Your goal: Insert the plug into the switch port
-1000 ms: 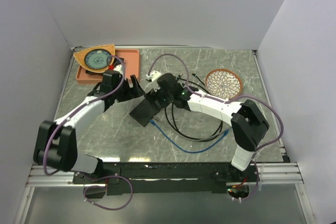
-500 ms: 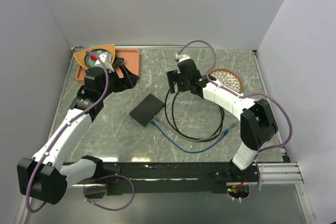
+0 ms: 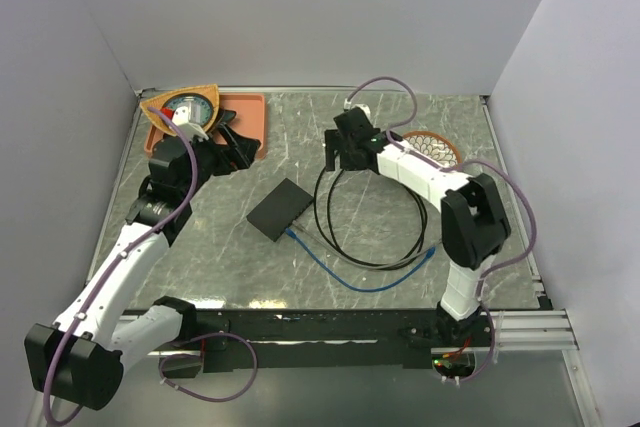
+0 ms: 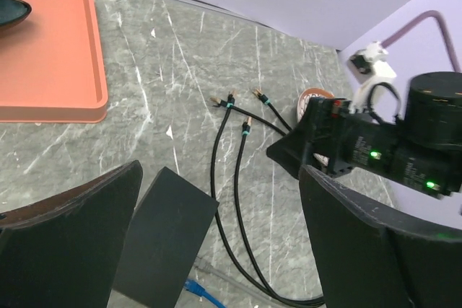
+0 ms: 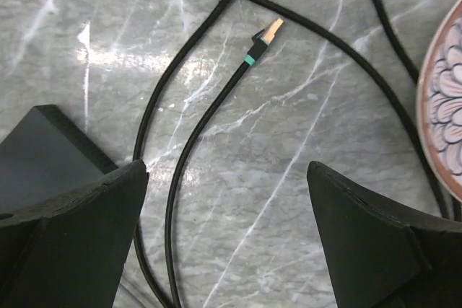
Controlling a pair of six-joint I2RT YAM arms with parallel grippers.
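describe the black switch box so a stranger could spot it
On the grey marble table, look near the middle, right of the orange tray. The switch box is the flat matte-black rectangle lying askew, with a blue cable ending beside it.

You're running this in a robotics lab test cell. Plain white panel walls [image 3: 300, 7] box in the grey marble-pattern tabletop [image 3: 200, 247] on three sides, like a recording booth. Your two white-and-black jointed robot arms, the left arm [image 3: 115, 272] and the right arm [image 3: 420, 173], are mounted on a slotted aluminium rail frame [image 3: 530, 325] at the near edge, and loose purple wiring looms [image 3: 385, 80] trail off them. The props are laid out like test pieces — an orange plastic tray [image 4: 50, 63], a round flower-patterned dish [image 5: 446, 99], a flat matte-black rectangular box [image 3: 281, 208], looped black cables with gold-tipped plugs [image 5: 180, 171] and a thin blue cable [image 3: 365, 289].
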